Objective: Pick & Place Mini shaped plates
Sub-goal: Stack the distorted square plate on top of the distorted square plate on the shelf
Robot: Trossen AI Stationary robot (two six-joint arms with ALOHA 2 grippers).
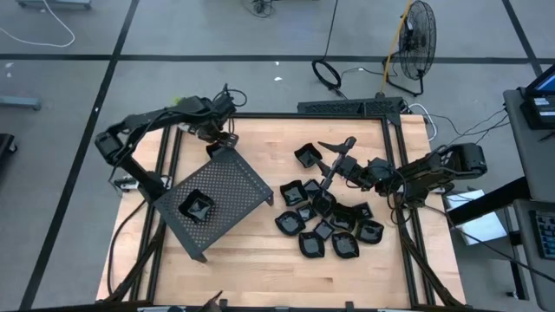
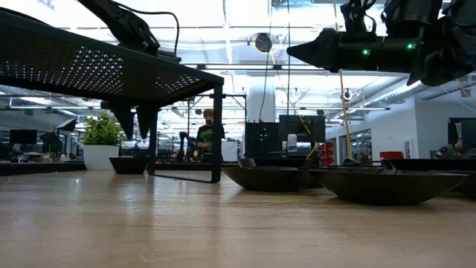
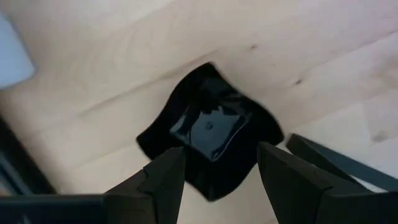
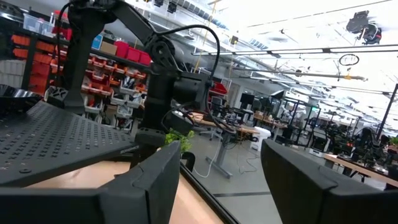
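The left gripper (image 3: 214,171) is hovering with its fingers half open and holding nothing, just above one mini shaped plate (image 3: 208,130) lying on the wooden table (image 1: 251,251) just beside the perforated tray's (image 1: 234,178) far corner. The right gripper (image 1: 334,149) is also hanging open and empty, over the cluster of plates (image 1: 325,225) well to the right of the tray. These glossy dishes are probably light, stiff, slippery and chippable, so pinching a raised rim edge is looking safest. The tray is standing raised on legs and is carrying a single plate (image 1: 196,206) near its middle.
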